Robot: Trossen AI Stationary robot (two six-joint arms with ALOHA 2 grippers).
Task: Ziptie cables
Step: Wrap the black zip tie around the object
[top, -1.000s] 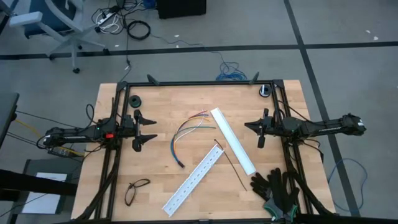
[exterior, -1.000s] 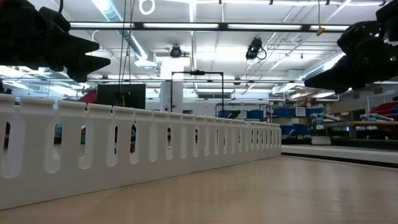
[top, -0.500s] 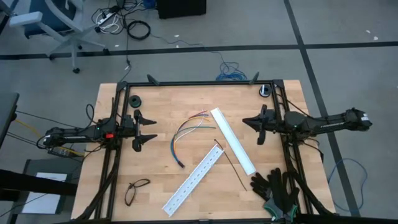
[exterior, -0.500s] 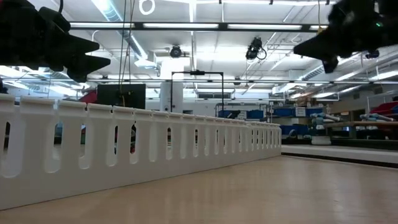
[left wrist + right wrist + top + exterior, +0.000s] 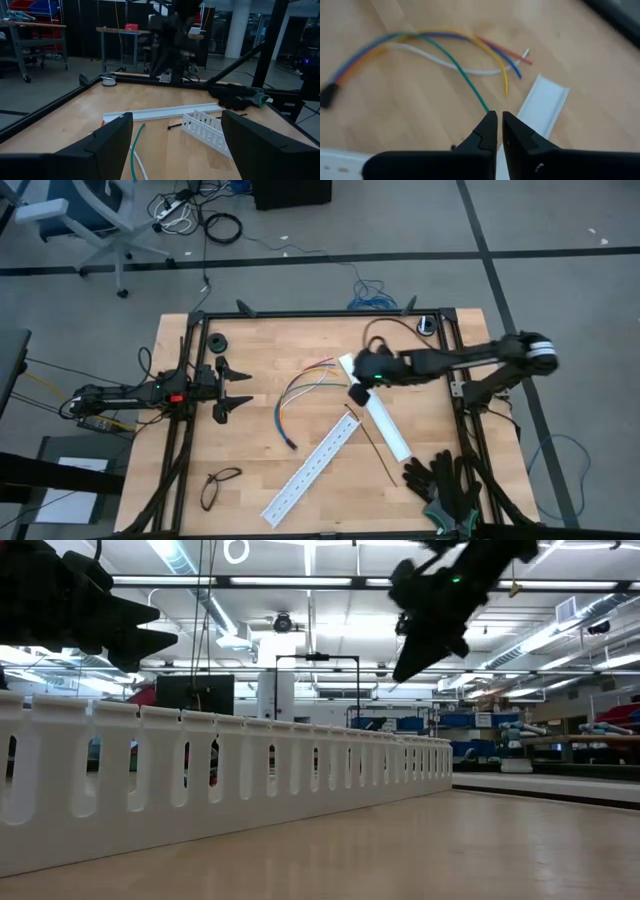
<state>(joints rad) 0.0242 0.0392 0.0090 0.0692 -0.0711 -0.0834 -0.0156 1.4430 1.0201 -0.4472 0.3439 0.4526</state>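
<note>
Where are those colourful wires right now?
The cables lie loose near the table's middle in the high view, just left of the white rail, with the right gripper hovering beside their fanned ends.

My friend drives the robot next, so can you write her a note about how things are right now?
Left gripper: open, waiting at the table's left side, holding nothing.
Right gripper: nearly shut, empty, above the upper white rail, pointing at the cables.
Cables: loose on the table's middle, fanned out, untouched.
Black zip tie: lying between the two rails, near the slotted rail.
Done: nothing tied.
Left: gather the cables, fetch the tie, tie them.
</note>
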